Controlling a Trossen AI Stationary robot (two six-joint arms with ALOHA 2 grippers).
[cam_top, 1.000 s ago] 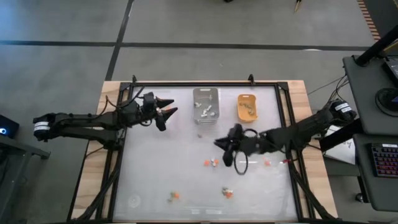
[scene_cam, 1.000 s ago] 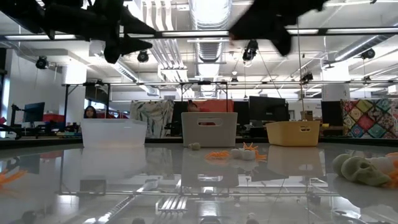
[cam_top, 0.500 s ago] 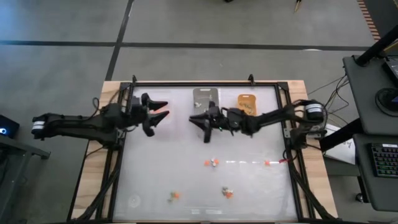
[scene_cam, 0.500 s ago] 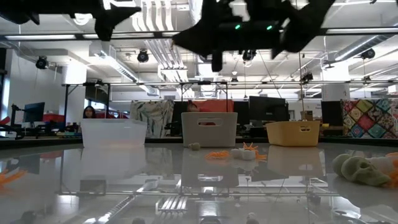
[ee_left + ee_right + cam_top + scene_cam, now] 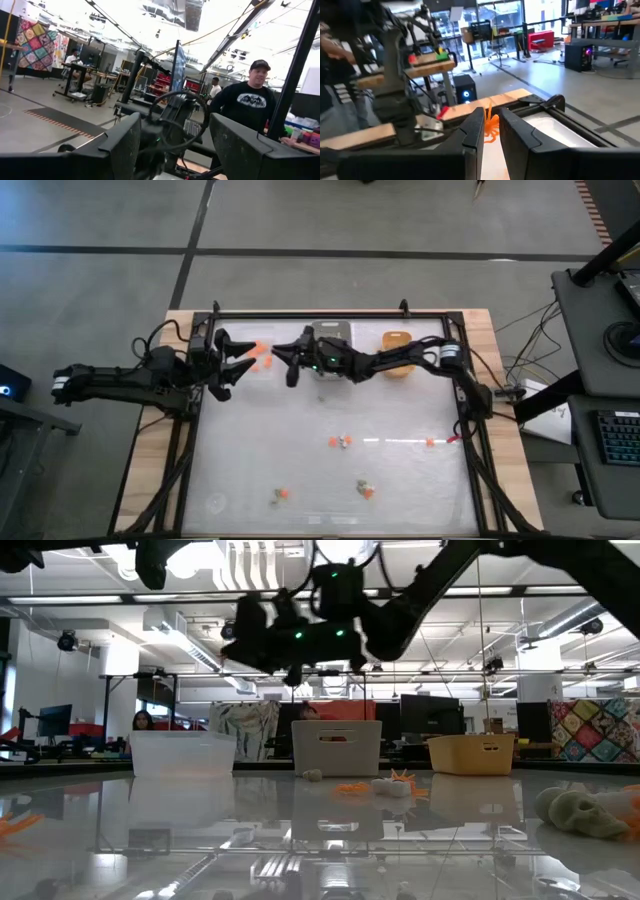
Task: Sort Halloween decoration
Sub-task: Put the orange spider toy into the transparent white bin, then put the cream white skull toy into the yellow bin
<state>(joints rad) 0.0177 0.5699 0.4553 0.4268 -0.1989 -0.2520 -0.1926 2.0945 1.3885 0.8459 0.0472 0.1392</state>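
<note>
My right gripper [image 5: 287, 362] reaches across the far side of the table and is shut on a small orange trinket [image 5: 491, 124]. It hangs in the air just right of the clear tray [image 5: 183, 752], in which orange pieces [image 5: 258, 353] lie. At the tray's left side my left gripper [image 5: 238, 356] stands open and raised, with nothing between its fingers [image 5: 125, 145]. More Halloween decoration lies on the table: an orange and white pair [image 5: 341, 442], an orange one [image 5: 430, 442], and others near the front edge [image 5: 365, 489]. My right gripper pinches the orange trinket between its two fingers, at its middle [image 5: 491, 126]. Thin orange legs [image 5: 489, 109] stick out of the narrow gap. The fingers lie about level and come from the table's right side. The trinket is lifted clear of the table.
A grey tray [image 5: 330, 332] and an orange-yellow tray [image 5: 398, 342] stand at the far edge, partly under my right arm. A pale skull-like trinket [image 5: 580, 812] lies near the low camera. A black frame [image 5: 300, 313] rims the table. A person in a black shirt [image 5: 250, 102] stands beyond.
My right gripper has travelled from the table's middle toward the far left, ending beside the clear tray, still shut, and has tipped up to about level. My left gripper has drawn back from over the clear tray toward the table's left edge, rising and tipping upward, still open.
</note>
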